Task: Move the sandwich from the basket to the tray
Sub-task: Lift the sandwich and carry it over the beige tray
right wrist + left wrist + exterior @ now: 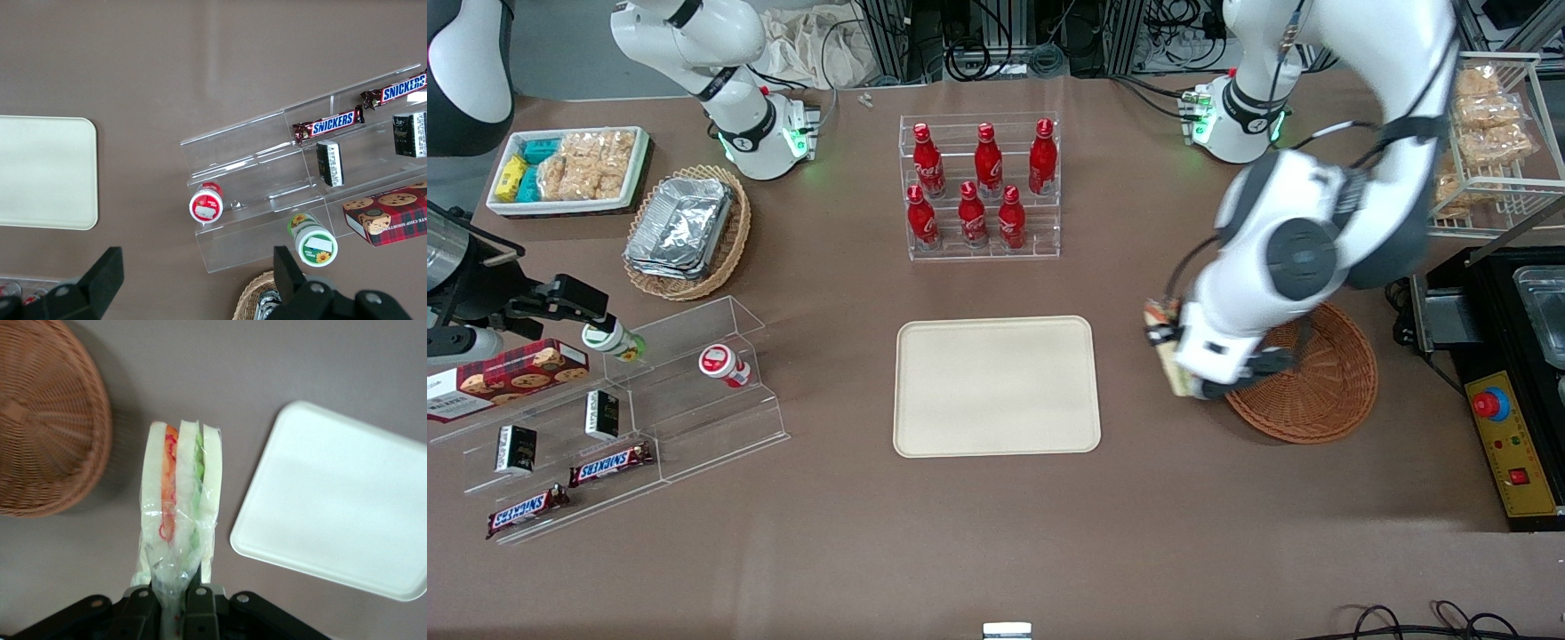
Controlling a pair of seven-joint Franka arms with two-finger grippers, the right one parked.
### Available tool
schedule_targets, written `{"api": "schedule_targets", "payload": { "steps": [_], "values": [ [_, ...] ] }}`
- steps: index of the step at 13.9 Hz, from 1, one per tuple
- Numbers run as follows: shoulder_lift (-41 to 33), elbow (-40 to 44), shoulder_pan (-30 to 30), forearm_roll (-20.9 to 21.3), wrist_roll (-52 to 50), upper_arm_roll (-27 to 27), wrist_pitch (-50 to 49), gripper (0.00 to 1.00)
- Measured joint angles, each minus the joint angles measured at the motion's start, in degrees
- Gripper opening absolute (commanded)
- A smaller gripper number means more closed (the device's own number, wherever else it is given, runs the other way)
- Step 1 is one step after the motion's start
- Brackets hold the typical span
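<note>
1. Cream-beige, flat and rounded at the corners, the tray (996,386) sits mid-table with nothing on it, at about six o'clock from the rack of red bottles (980,188).
2. Between the tray and the basket, the gripper (1183,360) hangs above bare tabletop, just off the basket's rim on the side facing the tray.
3. Its jaws are pinching the sandwich (179,501) by the wrapped tail end; in the wrist view the white bread wedge with its orange, red and green layers sticks out from the fingers (141,608), clear film bunched at the grip.
4. So the sandwich is out of the basket and held in the air, touching neither basket nor tray; in the front view only its edge (1160,313) shows beside the arm.
5. Reddish-brown and woven, the basket (1320,391) lies toward the working arm's end of the table, and its visible part looks bare.
6. My judgement: the pick is done and the carry is in hand.
7. Next, the move calls for travel toward nine o'clock in the front view until the sandwich is over the tray, then a lowering and a release onto it.
</note>
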Motion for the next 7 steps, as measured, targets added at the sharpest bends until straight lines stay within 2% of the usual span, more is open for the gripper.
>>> {"api": "schedule_targets", "payload": {
  "steps": [7],
  "values": [
    [10.5,0.8,-7.7,0.0,0.5,0.0,11.1,0.04]
  ]
}}
